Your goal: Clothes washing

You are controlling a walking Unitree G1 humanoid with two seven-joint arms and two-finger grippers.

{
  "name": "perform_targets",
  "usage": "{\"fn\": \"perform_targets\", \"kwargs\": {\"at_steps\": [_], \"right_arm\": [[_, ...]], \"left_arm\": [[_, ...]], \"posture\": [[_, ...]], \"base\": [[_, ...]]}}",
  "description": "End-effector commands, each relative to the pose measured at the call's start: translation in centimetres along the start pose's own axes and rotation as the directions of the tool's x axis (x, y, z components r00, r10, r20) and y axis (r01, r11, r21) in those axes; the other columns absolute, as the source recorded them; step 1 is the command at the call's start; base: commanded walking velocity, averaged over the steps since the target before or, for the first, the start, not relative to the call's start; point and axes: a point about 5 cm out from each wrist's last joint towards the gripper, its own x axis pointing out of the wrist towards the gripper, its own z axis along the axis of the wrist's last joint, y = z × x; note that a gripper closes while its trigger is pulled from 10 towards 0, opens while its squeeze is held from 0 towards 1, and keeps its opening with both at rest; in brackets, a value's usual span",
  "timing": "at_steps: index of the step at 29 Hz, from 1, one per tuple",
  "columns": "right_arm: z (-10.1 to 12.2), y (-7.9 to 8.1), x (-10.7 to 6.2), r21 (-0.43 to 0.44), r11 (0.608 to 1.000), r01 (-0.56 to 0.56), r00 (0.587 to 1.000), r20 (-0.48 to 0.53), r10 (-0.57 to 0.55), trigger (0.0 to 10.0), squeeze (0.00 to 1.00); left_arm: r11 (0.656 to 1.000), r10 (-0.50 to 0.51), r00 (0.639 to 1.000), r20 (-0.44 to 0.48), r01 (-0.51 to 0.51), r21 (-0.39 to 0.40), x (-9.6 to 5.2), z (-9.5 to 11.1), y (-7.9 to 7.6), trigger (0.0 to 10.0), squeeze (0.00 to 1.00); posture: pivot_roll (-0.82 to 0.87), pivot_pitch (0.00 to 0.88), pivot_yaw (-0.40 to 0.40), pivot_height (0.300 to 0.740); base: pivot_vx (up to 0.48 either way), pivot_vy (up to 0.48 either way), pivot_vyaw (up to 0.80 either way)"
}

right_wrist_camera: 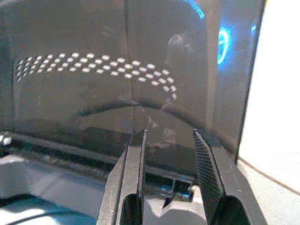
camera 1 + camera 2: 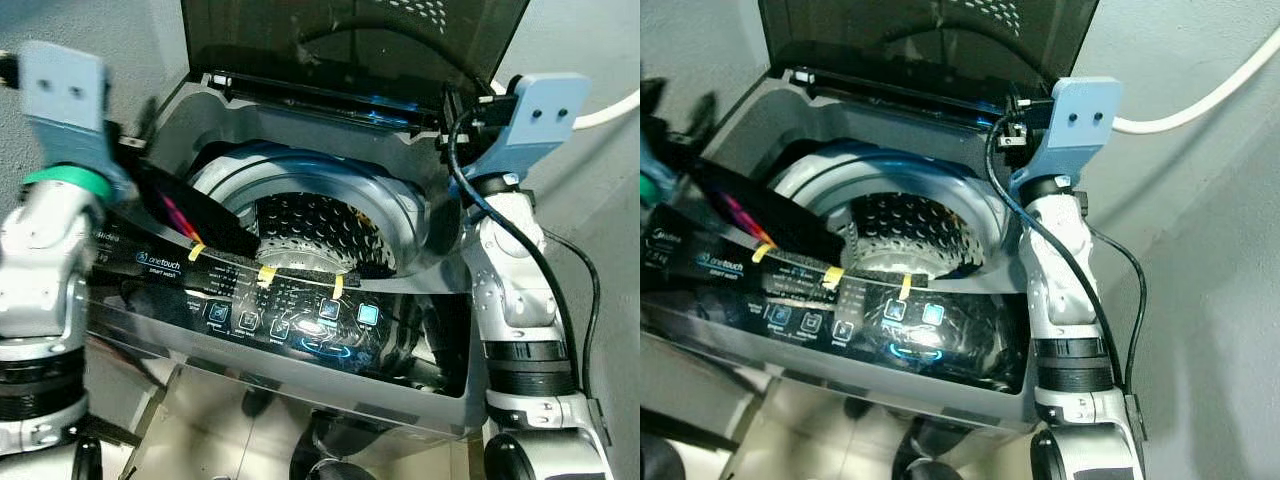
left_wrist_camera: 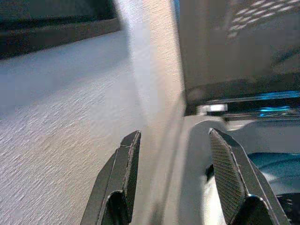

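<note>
The washing machine (image 2: 300, 330) stands directly before the robot, a top-loader with its dark tinted lid (image 2: 350, 40) raised upright against the wall. The perforated steel drum (image 2: 320, 230) is exposed beneath it, and what shows of its inside holds no clothes, though the front of the opening is hidden behind the control panel (image 2: 290, 310). That panel is lit, with blue icons glowing and a few yellow tape tabs stuck along its top edge.

As a judgement, the task seems to be at an early or in-between stage: the lid is already up and the machine appears powered, but loading is not evident and the lid has yet to be shut.

The left tool (image 3: 173, 180) is raised at the machine's rear left corner, its two black fingers spread apart with nothing between them, pointing toward the wall and the lid's edge. The right tool (image 1: 168, 176) is raised at the rear right corner, just in front of the lid's lower edge near the hinge, likewise parted and holding nothing. A white hose (image 2: 1200, 95) runs along the wall behind the right arm.
</note>
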Motion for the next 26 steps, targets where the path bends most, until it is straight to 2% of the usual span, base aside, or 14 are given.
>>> {"fn": "perform_targets", "kwargs": {"at_steps": [1, 8, 11, 13, 19, 26], "right_arm": [[-0.4, -0.2, 0.0, 0.010, 1.000, -0.001, 1.000, -0.009, 0.001, 10.0, 0.00], [-0.9, 0.2, 0.1, 0.036, 0.999, -0.008, 0.999, -0.032, 0.009, 10.0, 0.00], [-0.8, 1.4, 0.6, 0.052, 0.998, -0.042, 0.999, -0.022, 0.044, 10.0, 0.00], [-0.7, 1.6, 0.6, 0.052, 0.998, -0.047, 0.999, -0.019, 0.048, 10.0, 0.00], [-1.1, 1.0, 0.2, 0.060, 0.998, -0.021, 0.999, -0.034, 0.023, 10.0, 0.00], [-1.2, 1.3, 0.5, 0.070, 0.997, -0.034, 0.999, -0.033, 0.036, 10.0, 0.00]], "left_arm": [[0.999, 0.036, 0.999, 0.009, -0.036, -0.029, 0.0, -0.2, 0.2, 10.0, 0.00], [0.999, 0.037, 0.999, 0.021, -0.036, -0.038, -0.2, -0.2, -0.3, 10.0, 0.00], [0.998, 0.043, 0.999, 0.033, -0.042, -0.042, 0.0, -0.1, -0.4, 10.0, 0.00], [0.998, 0.042, 0.999, 0.034, -0.041, -0.046, 0.0, -0.1, -0.4, 10.0, 0.00], [0.997, 0.026, 0.998, 0.057, -0.022, -0.069, 0.1, 0.0, -1.2, 10.0, 0.00], [0.997, 0.026, 0.997, 0.067, -0.022, -0.069, 0.0, 0.2, -1.5, 10.0, 0.00]], "posture": [[0.09, 0.037, -0.039, 0.740], [0.11, 0.037, -0.047, 0.740], [0.09, 0.043, -0.050, 0.740], [0.09, 0.043, -0.050, 0.740], [0.09, 0.051, -0.051, 0.740], [0.10, 0.055, -0.061, 0.740]], "base": [[0.000, 0.000, 0.00], [0.000, 0.000, 0.00], [0.000, 0.000, 0.00], [0.000, 0.000, 0.00], [0.000, 0.000, 0.00], [-0.046, 0.000, 0.00]]}}
